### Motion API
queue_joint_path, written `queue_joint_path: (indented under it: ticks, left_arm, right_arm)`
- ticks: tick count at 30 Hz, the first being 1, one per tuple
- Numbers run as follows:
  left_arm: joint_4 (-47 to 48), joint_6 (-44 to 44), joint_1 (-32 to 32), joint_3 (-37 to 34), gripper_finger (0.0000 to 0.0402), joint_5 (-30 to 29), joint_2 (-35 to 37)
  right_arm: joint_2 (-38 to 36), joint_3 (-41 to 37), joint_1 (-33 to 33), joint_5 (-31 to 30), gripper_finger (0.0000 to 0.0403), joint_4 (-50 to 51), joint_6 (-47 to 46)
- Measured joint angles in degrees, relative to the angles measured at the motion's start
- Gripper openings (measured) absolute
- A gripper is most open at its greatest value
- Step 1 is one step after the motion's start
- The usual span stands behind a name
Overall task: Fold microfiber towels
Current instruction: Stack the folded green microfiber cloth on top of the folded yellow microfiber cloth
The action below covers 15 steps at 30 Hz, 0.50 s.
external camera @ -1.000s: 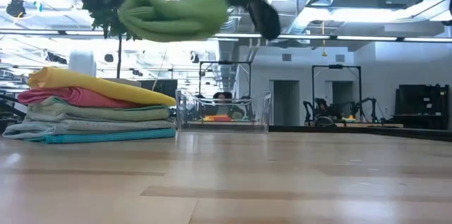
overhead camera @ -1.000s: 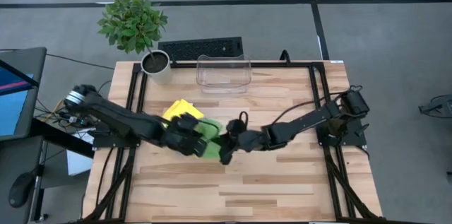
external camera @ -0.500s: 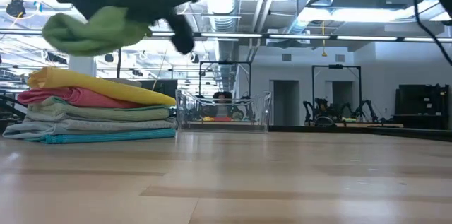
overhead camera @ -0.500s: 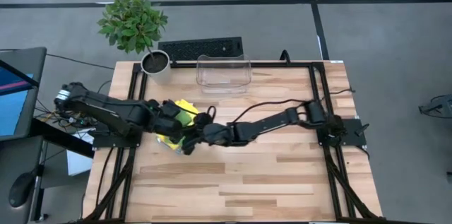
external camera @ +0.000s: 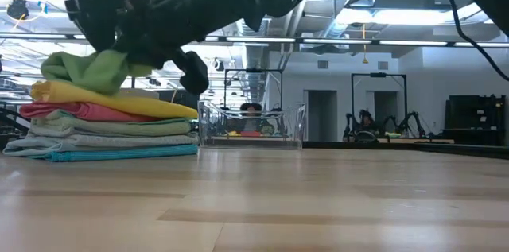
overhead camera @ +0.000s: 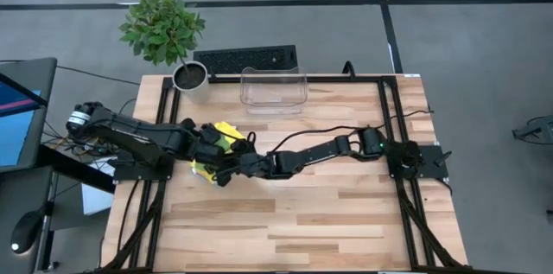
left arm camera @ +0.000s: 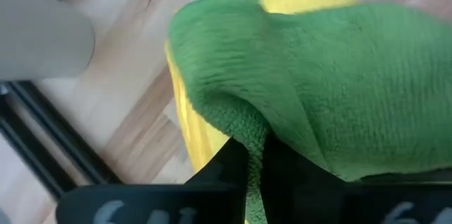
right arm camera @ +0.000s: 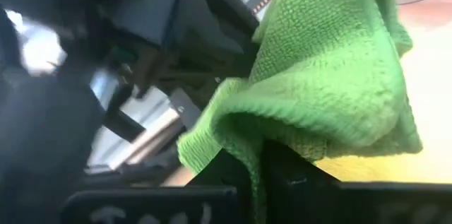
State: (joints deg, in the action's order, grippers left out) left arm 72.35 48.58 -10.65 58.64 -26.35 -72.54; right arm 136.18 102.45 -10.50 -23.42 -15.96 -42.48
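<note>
Both grippers meet over the stack of folded microfiber towels (external camera: 111,129) at the left side of the wooden bench (overhead camera: 328,213). The left gripper (left arm camera: 254,164) has its fingers (left arm camera: 226,164) clamped on an edge of the folded lime green microfiber towel (left arm camera: 339,90), and the right gripper (right arm camera: 258,160) likewise pinches a fold of it. The green towel rests on the yellow towel (external camera: 119,97) topping the stack, directly below both sets of fingers.
</note>
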Motion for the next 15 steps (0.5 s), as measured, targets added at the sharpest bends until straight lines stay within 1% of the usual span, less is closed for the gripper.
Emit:
queue_joint_path:
  ticks: [3, 5, 8, 10, 13, 15]
  left_arm:
    - [-1.46, -2.71, 0.03, -0.04, 0.0022, -1.23, 0.01]
    - [-1.33, -4.62, 0.1, 0.41, 0.004, -2.36, 0.01]
    - [-0.94, -7.38, 0.42, 0.9, 0.0083, -3.4, 0.03]
    - [-0.74, -7.8, 0.76, 1.12, 0.0119, -3.36, 0.05]
    - [-1.08, -8.65, 1.2, 1.13, 0.0171, -0.91, 0.05]
    - [-0.68, -9.4, 1.58, 1.13, 0.02, -0.24, 0.05]
  right_arm:
    - [-0.13, 0.03, -0.01, 0.05, 0.0052, 2.87, 3.97]
    - [-0.46, 0.03, -0.13, 0.91, 0.0071, 5.27, 6.49]
    - [-0.53, 0.01, -0.3, 2.51, 0.0112, 8.38, 7.04]
    - [-0.5, -0.02, -0.34, 2.77, 0.0144, 9.48, 7.02]
    - [-0.5, -0.02, -0.13, 2.76, 0.0189, 10.67, 7.0]
    - [-0.54, -0.02, -0.09, 2.44, 0.0212, 12.19, 7.04]
